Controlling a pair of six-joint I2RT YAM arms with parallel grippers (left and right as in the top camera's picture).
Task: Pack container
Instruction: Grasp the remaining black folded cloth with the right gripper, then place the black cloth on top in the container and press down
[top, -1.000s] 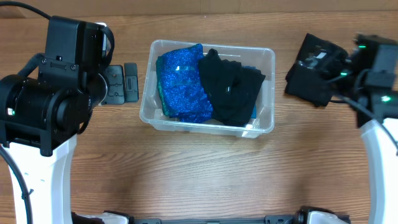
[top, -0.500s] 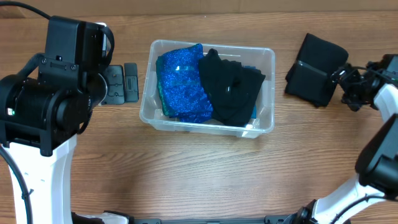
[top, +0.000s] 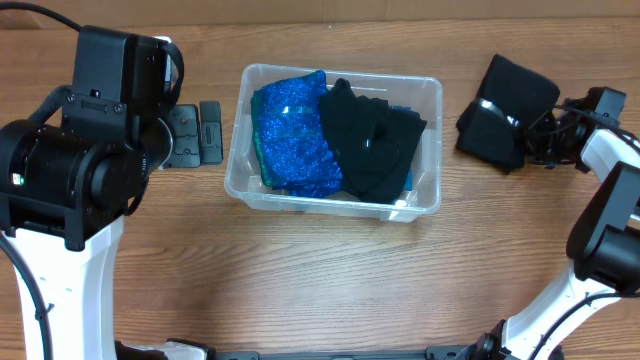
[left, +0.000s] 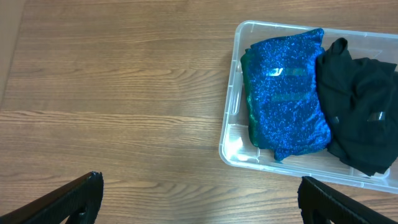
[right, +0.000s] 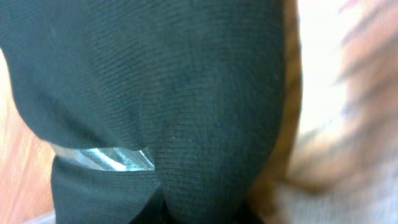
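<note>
- Roughly in the middle of the wooden surface sits the container, a clear plastic bin with rounded corners, standing upright with its long side running left to right in the overhead view.
- Inside it, a blue glittery garment fills the half nearer the left arm. A black garment fills the other half, and its edge laps over the blue one.
- From the left wrist view the same container shows at the right. The blue glittery garment lies against the near wall, and the black garment lies beyond it.
- The left tool hangs over bare wood, well apart from the container. Its fingers are spread wide, one at each lower corner of that view, with nothing between them.
- Off to the other side, apart from the container, a folded black garment lies on the surface with a clear strip across it.
- The right tool is right at the outer edge of that folded garment.
- In the right wrist view the dark knit and the clear strip crowd the picture, and I cannot tell whether the fingers are together or apart.
</note>
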